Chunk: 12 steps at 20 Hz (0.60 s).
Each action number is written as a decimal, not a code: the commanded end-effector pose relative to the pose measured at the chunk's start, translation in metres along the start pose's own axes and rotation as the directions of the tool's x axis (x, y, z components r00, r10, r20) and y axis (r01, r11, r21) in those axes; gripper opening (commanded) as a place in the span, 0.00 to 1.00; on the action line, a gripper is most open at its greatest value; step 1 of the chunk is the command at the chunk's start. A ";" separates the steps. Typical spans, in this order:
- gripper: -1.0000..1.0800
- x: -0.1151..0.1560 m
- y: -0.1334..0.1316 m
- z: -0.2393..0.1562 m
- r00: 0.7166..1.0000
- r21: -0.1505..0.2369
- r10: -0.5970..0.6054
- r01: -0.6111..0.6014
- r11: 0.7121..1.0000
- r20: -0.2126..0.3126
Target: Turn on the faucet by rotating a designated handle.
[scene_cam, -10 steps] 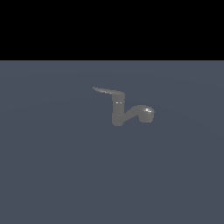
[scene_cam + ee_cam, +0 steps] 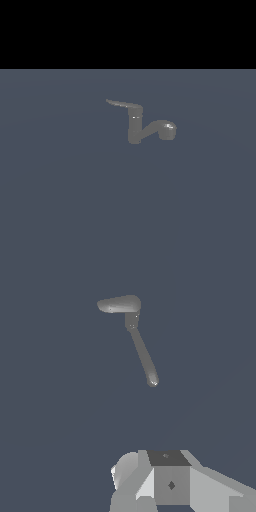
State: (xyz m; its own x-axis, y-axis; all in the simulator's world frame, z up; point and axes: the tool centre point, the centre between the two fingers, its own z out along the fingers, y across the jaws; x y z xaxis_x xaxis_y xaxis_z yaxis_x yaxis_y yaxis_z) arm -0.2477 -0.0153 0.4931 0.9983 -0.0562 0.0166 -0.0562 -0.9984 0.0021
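Your faucet (image 2: 135, 131) stands upright mid-bench (image 2: 60, 200), its handle (image 2: 122, 104) pointing toward the exterior view's left, spout toward its right. In the wrist view, your hand (image 2: 170, 483) sits well apart from it; whether it's open, you can't tell.

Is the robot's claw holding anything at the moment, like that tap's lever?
Nothing is held. The gripper sits apart from the faucet, and its handle is untouched.
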 end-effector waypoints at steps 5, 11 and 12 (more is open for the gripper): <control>0.00 0.001 0.002 -0.002 1.000 0.003 0.009 -0.009 1.000 -0.007; 0.00 0.014 -0.001 0.001 0.999 0.022 0.043 -0.043 0.999 -0.003; 0.00 0.017 -0.002 0.002 0.999 0.026 0.052 -0.052 0.998 -0.002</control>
State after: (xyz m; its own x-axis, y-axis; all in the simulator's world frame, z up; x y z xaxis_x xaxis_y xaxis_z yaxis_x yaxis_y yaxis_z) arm -0.2348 -0.0152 0.4924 0.9951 -0.0963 0.0207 -0.0960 -0.9952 -0.0187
